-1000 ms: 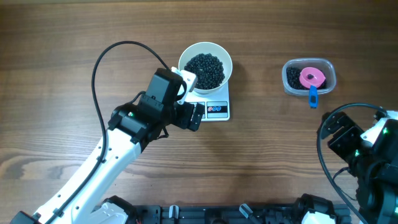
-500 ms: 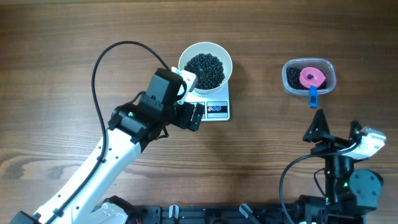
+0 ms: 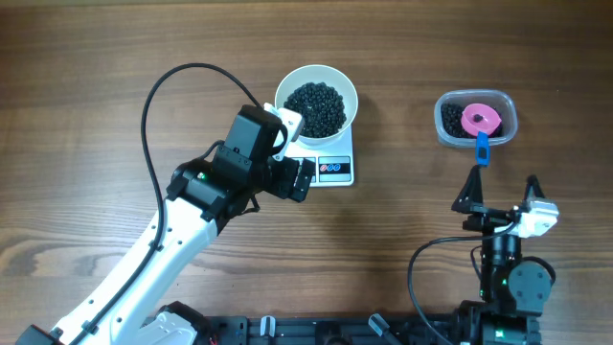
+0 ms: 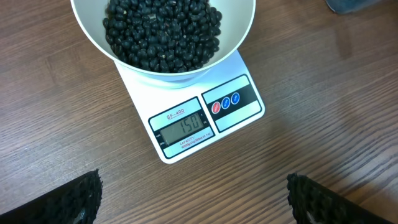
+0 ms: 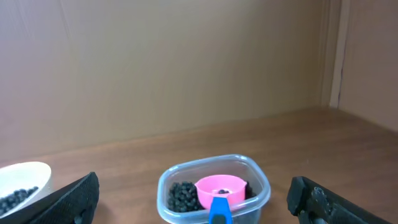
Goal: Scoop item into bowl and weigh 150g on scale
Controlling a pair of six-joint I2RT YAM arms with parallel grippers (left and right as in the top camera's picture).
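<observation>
The white bowl stands on the scale, heaped with black beans, the item. In the left wrist view the bowl fills the top, and the scale has its display reading 150. My left gripper hovers at the scale's front-left corner, open and empty, its fingertips spread wide over bare wood. My right gripper is open and empty at the lower right, pointing at the clear tub. Its fingers frame that tub.
A clear plastic tub at the right holds a few beans and a pink scoop with a blue handle. In the right wrist view the tub and scoop sit just ahead. A brown wall rises behind the table.
The right arm has swung in from the right edge and now stands upright below the tub with its fingers toward it. The left arm, bowl and scale have not moved.
</observation>
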